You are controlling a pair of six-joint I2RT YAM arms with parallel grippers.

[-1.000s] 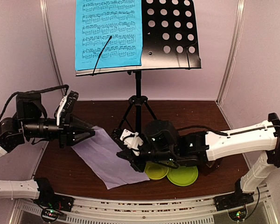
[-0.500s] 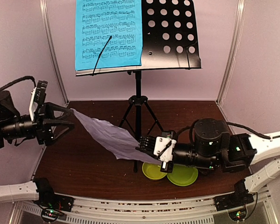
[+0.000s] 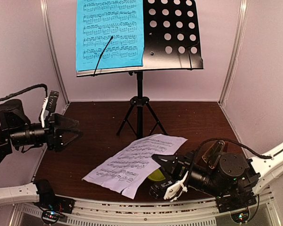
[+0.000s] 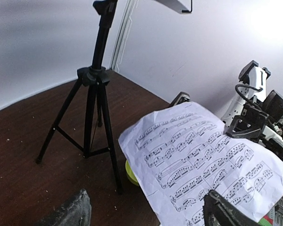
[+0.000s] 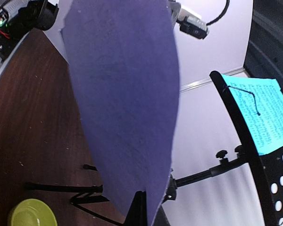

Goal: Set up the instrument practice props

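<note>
Right gripper [image 3: 161, 165] pinches the lilac sheet [image 3: 134, 165] near the table's near edge.
Top view shows its printed face, right wrist only its blank back; left gripper [image 3: 79, 128] gapes empty at the left edge. Earlier the sheet hung blank-side up.

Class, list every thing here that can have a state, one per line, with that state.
Music stand, upright, tripod legs spread.
Cyan sheet, on the stand, under its wire retainer.
Lilac sheet, held above the table, printed side up.
Left gripper, open, empty.
Right gripper, shut on the lilac sheet.
Lime-green bowl, partly covered by the lilac sheet.
</note>
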